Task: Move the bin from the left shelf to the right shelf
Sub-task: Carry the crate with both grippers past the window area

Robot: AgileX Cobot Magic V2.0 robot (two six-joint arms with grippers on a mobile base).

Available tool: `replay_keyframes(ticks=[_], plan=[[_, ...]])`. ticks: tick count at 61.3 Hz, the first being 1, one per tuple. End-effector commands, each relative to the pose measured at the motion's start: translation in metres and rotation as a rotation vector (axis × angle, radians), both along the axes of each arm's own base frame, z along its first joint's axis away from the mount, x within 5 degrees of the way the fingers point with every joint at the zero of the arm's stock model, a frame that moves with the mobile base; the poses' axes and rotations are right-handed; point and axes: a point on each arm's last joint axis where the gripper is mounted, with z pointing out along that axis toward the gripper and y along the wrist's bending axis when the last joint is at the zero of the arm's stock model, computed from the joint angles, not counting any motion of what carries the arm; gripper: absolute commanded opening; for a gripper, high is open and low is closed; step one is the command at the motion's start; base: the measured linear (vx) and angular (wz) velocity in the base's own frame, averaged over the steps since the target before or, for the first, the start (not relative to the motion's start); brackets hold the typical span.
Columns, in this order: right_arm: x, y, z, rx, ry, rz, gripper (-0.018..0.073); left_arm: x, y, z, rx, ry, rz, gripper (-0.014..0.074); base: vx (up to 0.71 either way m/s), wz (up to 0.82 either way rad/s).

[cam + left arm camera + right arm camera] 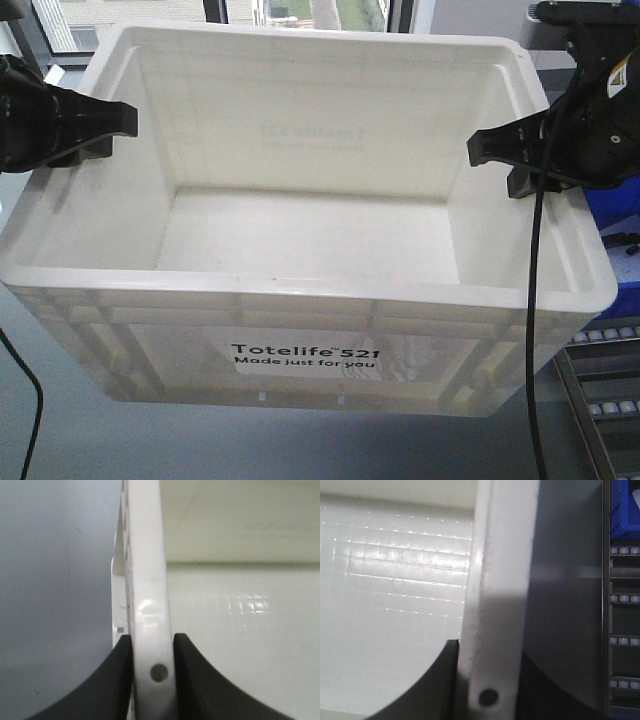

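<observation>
The bin (300,283) is sitting between the two arms. The left gripper (115,132) is straddling its left rim and the right gripper (497,165) its right rim, each with one finger pressing inside the wall and one outside. A roller shelf (605,400) is standing just right of the bin, with a second bin (615,215) sitting above it.

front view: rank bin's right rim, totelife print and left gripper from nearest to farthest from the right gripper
1. white bin's right rim: clamped in the right gripper
2. Totelife print: near wall, centre
3. left gripper: opposite rim, across the bin
</observation>
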Motion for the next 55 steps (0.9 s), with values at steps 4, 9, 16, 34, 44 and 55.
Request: replay_keyframes(ticks=[4,9,16,34,44,55], plan=[[-0.0033,-0.0074,0.0254,-0.024,-0.144,0.018,0.0024,-0.0005,0.0033,0.0286,-0.008,-0.19,-0.015,0.0099,0.14,-0.02],[-0.0033,-0.0074,0.0254,-0.024,-0.144,0.018,0.0024,-0.0005,0.0033,0.0286,-0.008,-0.19,-0.015,0.0099,0.15,-0.02],[-0.0033,-0.0074,0.0254,-0.024,-0.144,0.018,0.0024,-0.0005,0.0033,0.0286,-0.008,-0.19,-0.015,0.0099,0.16,0.0],[-0.0033,-0.0074,0.0254,-0.024,-0.144,0.018,0.0024,-0.0005,0.0033,0.0286,-0.008,-0.19,-0.015,0.0099,0.2,0.0],[-0.0033,-0.0074,0.0254,-0.024,-0.144,0.018,0.0024,-0.0005,0.0033,0.0286,-0.008,-0.19,-0.015,0.0099,0.21,-0.02],[-0.0033,-0.0074,0.0254,-0.024,-0.144,0.018,0.0024,-0.0005,0.0033,0.0286,-0.008,-0.19,-0.015,0.0099,0.21,-0.01]])
